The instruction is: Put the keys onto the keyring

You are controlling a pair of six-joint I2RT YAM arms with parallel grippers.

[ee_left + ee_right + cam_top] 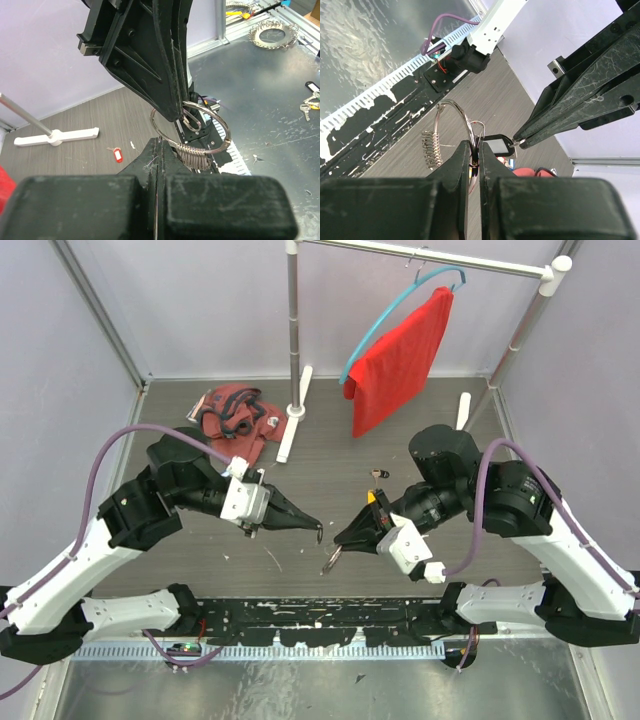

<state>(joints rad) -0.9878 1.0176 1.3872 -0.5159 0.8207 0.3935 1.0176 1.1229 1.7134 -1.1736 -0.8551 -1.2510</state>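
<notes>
Right gripper (343, 538), lower centre from above, clamps the hanging keyring (331, 560), left gripper (318, 530) clenched just left of it; left wrist view has the keyring mid-frame; right wrist view shows a black-tagged key (497, 145) beside the keyring, lying rightward to the left tips

Bright and even from overhead in the top view, with faint, soft-edged shadows under the arms on the grey surface (330, 455) and slight bowing of the frame posts toward the edges. Sharp in the left wrist view on the keyring (194, 152) and on the scuffed metal sheet (270, 110) with its pale sheen, yet smeared out of focus on the near black body of the left claw (159, 145) along the bottom. Rippled white glare over the same sheet in the right wrist view, crisp on the keyring mid-frame, blurred and dark on the near body of the right claw (475, 150).
</notes>
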